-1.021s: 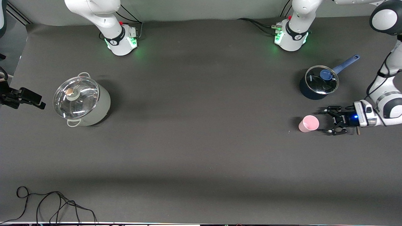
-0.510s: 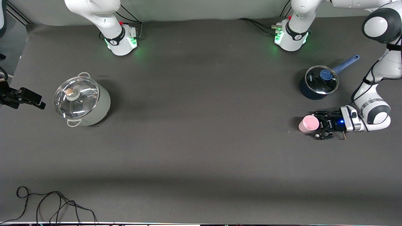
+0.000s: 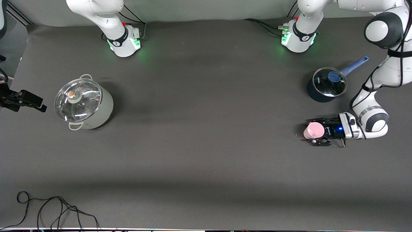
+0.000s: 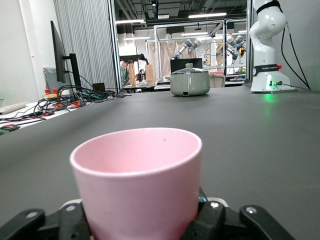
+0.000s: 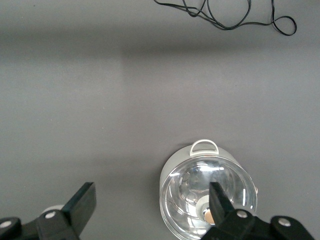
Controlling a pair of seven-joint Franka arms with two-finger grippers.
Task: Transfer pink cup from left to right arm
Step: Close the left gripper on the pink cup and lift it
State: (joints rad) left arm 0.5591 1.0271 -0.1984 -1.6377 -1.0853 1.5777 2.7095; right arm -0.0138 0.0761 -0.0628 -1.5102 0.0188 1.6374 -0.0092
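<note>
The pink cup (image 3: 313, 130) stands upright at the left arm's end of the table, nearer the front camera than the blue saucepan. My left gripper (image 3: 315, 132) reaches in low from the side and is closing on the pink cup, one finger on each side of its wall. In the left wrist view the pink cup (image 4: 137, 185) fills the foreground and hides the fingertips. My right gripper (image 3: 30, 102) waits at the right arm's end of the table. In the right wrist view, my right gripper (image 5: 151, 196) is open with nothing between its fingers.
A large grey pot with a glass lid (image 3: 83, 104) stands near the right arm's end and shows as the grey pot (image 5: 207, 197) under the right gripper. A small blue saucepan with a lid (image 3: 326, 84) sits close to the cup. A black cable (image 3: 54, 209) lies at the table's near edge.
The left gripper slid in around the pink cup and began closing on it. The cup shifted a little toward the table's middle. The right arm has not moved.
</note>
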